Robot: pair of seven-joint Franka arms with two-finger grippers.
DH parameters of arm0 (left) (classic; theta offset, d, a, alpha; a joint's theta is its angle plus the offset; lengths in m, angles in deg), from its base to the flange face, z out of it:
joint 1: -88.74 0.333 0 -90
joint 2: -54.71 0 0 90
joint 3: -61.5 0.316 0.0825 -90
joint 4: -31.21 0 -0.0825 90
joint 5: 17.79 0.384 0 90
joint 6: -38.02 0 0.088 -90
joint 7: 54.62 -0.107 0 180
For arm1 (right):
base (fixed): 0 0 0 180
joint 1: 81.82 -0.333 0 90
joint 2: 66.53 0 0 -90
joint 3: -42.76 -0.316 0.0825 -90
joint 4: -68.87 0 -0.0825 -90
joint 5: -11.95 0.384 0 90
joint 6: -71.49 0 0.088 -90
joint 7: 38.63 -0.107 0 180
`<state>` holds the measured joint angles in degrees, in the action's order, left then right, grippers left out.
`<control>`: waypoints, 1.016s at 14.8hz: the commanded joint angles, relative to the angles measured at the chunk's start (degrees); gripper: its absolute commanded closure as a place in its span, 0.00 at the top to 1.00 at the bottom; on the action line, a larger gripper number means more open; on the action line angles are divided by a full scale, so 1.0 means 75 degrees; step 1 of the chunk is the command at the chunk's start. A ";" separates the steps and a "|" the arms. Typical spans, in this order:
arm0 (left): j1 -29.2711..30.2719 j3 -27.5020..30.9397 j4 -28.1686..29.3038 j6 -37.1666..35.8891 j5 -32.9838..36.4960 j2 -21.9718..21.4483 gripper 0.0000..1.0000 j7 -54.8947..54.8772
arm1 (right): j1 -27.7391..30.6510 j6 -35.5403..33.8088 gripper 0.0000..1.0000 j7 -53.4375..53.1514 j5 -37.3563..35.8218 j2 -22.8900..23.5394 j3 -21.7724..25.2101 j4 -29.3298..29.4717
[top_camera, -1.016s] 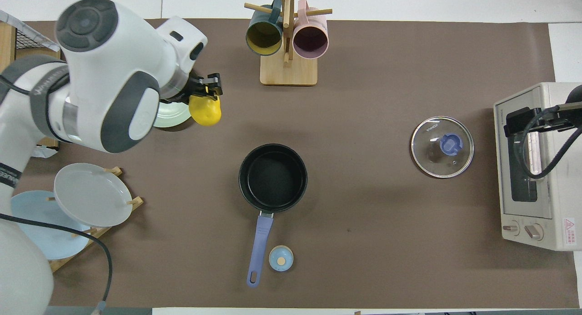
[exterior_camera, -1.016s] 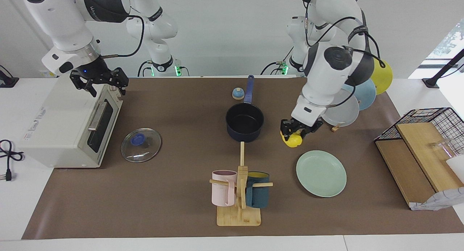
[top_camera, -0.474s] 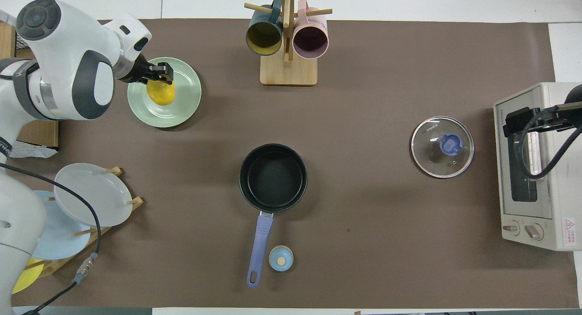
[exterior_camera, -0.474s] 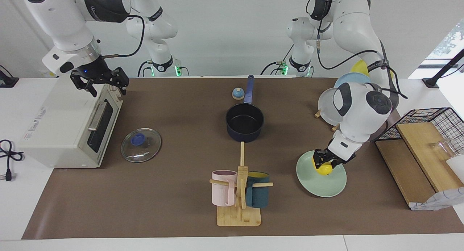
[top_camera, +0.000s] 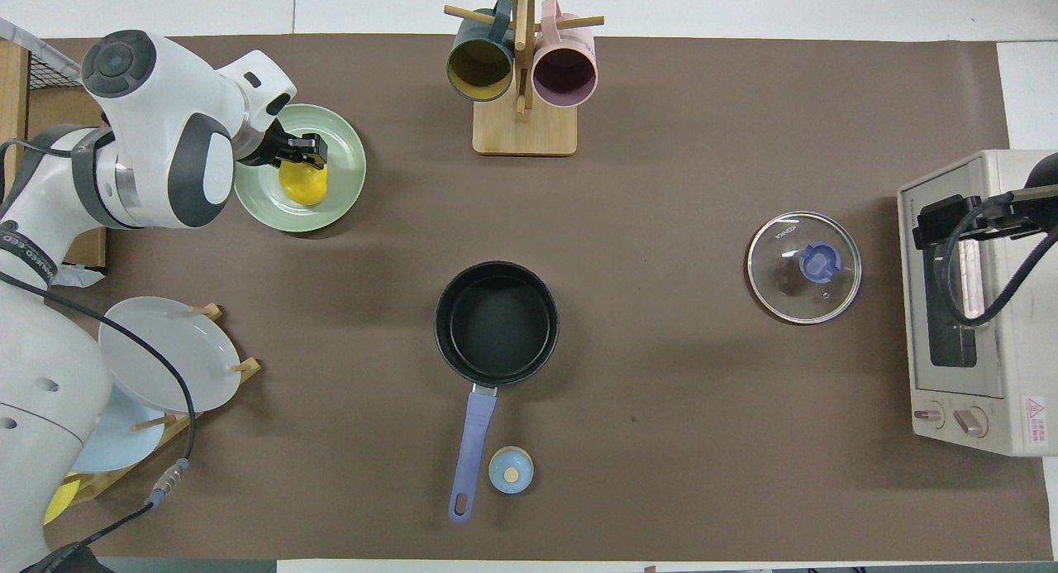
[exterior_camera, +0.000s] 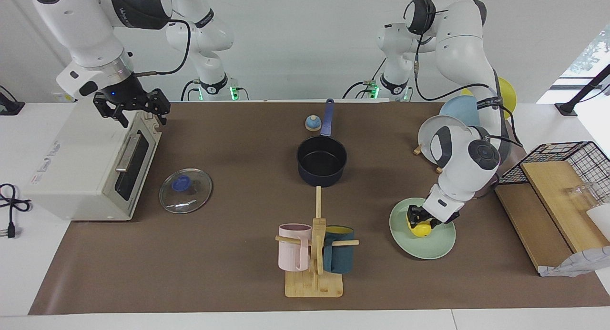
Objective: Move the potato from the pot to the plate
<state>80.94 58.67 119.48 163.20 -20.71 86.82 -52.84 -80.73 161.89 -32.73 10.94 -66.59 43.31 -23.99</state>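
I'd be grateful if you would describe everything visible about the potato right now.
The potato is a small, smooth, bright yellow oval lump. It sits low on the pale mint-green plate, near its middle, with the left gripper closed around its top. Its underside is hidden, so contact with the plate is likely, not certain.

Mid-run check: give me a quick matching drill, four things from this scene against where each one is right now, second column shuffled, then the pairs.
Things
1. potato
2. pot
3. glass lid
4. right gripper

Places
A. flat on the mat in front of the toaster oven
B. over the toaster oven's top edge
C. on the plate, under the left gripper
D. mid-table, empty, handle toward the robots

Pairs: 1-C, 2-D, 3-A, 4-B
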 commanded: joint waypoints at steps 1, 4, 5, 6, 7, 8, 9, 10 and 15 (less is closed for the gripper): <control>0.0009 -0.0008 0.0196 0.0150 0.0155 -0.0191 1.00 -0.0085 | 0.0065 -0.0088 1.00 -0.0119 0.0134 -0.0038 -0.0050 0.0041; 0.0021 -0.0008 0.0055 -0.0036 0.0144 -0.0447 1.00 -0.0074 | 0.0065 -0.0099 1.00 -0.0119 0.0134 -0.0038 -0.0050 0.0041; 0.0033 0.0003 0.0066 -0.0153 0.0132 -0.0658 1.00 -0.0039 | 0.0065 -0.0099 1.00 -0.0119 0.0134 -0.0050 -0.0050 0.0041; 0.0103 0.0003 0.0066 -0.0363 0.0132 -0.0892 1.00 -0.0004 | 0.0054 -0.0099 1.00 -0.0119 0.0134 -0.0038 -0.0050 0.0041; 0.0161 0.0003 0.0078 -0.0667 0.0132 -0.1126 1.00 0.0020 | 0.0054 -0.0099 1.00 -0.0119 0.0134 -0.0038 -0.0050 0.0041; 0.0173 0.0027 0.0078 -0.1076 0.0143 -0.1430 1.00 0.0032 | 0.0054 -0.0099 1.00 -0.0119 0.0134 -0.0038 -0.0050 0.0041; 0.0197 0.0062 0.0078 -0.1475 0.0143 -0.1723 1.00 0.0032 | 0.0054 -0.0099 1.00 -0.0119 0.0134 -0.0050 -0.0050 0.0041; 0.0220 0.0178 0.0067 -0.1862 0.0155 -0.2028 1.00 0.0020 | 0.0054 -0.0099 1.00 -0.0119 0.0134 -0.0050 -0.0050 0.0041; 0.0349 0.0308 0.0078 -0.3595 0.0167 -0.3714 1.00 0.0009 | 0.0042 -0.0123 1.00 -0.0119 0.0134 -0.0050 -0.0073 0.0041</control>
<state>82.70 60.88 118.29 141.50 -20.67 64.95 -52.99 -80.75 161.89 -32.73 10.99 -66.62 43.27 -23.99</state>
